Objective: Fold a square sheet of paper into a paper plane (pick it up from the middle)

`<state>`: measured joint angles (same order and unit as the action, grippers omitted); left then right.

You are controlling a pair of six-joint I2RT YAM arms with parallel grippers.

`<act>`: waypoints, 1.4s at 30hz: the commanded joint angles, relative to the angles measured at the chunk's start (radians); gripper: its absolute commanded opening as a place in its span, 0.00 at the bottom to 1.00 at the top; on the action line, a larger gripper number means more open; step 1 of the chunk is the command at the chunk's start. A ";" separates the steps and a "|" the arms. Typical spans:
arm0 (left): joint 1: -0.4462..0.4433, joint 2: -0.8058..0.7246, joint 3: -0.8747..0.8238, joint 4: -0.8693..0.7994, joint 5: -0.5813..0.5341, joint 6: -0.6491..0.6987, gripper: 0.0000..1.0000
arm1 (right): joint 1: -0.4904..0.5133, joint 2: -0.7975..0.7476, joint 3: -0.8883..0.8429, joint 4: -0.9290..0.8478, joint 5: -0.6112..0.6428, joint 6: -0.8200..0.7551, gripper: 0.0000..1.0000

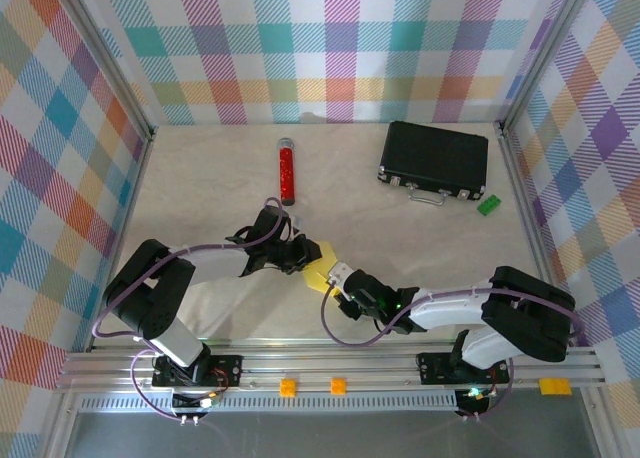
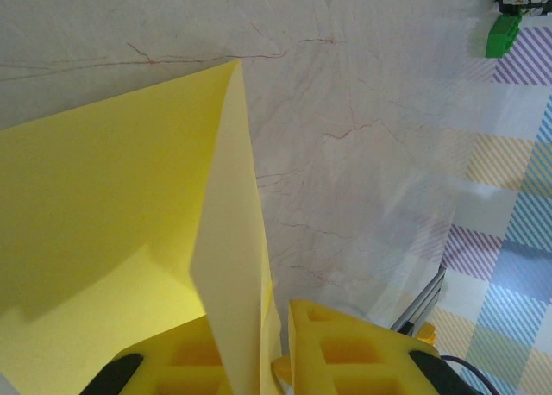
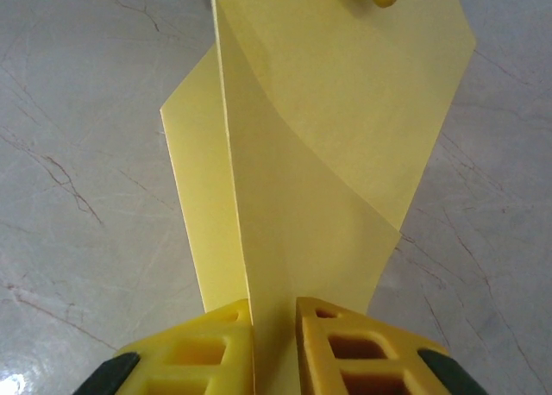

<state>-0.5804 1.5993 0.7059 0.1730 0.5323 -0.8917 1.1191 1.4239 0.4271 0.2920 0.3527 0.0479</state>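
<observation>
Yellow sheet [image 1: 322, 270] is near the front middle of the table [image 1: 200, 178] in the top view. It spans between the left gripper [image 1: 303, 258] and the right gripper [image 1: 336, 275], both slightly open around it. A red cylinder [image 1: 287, 171], black case [image 1: 435, 158] and green block [image 1: 489, 204] lie well behind.

From the left wrist, the sheet [image 2: 103, 222] shows a raised crease, its near edge between yellow fingers [image 2: 345, 352]; the green block [image 2: 503, 34] is far off.

From the right wrist, the folded sheet [image 3: 328, 153] is between the fingers [image 3: 345, 343], with the table [image 3: 78, 197] on both sides.
</observation>
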 commanded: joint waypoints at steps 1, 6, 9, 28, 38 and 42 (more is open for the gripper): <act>-0.007 -0.026 0.030 -0.027 0.001 0.020 0.15 | 0.006 0.002 0.006 0.011 0.011 0.019 0.24; -0.007 -0.023 0.033 -0.032 0.000 0.020 0.11 | 0.006 -0.002 -0.002 0.022 0.025 0.003 0.27; -0.007 -0.024 0.032 -0.032 -0.001 0.020 0.10 | 0.005 0.004 -0.002 0.022 0.034 0.000 0.27; -0.007 -0.024 0.032 -0.035 -0.001 0.022 0.08 | 0.005 -0.010 -0.026 0.055 0.040 0.012 0.22; -0.007 -0.022 0.031 -0.042 -0.003 0.027 0.08 | 0.004 0.004 -0.013 0.053 0.000 0.007 0.14; -0.007 -0.027 0.030 -0.052 -0.010 0.032 0.08 | 0.005 -0.005 -0.023 0.072 -0.003 0.019 0.15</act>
<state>-0.5804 1.5993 0.7170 0.1497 0.5301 -0.8749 1.1191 1.4227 0.4065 0.3225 0.3733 0.0467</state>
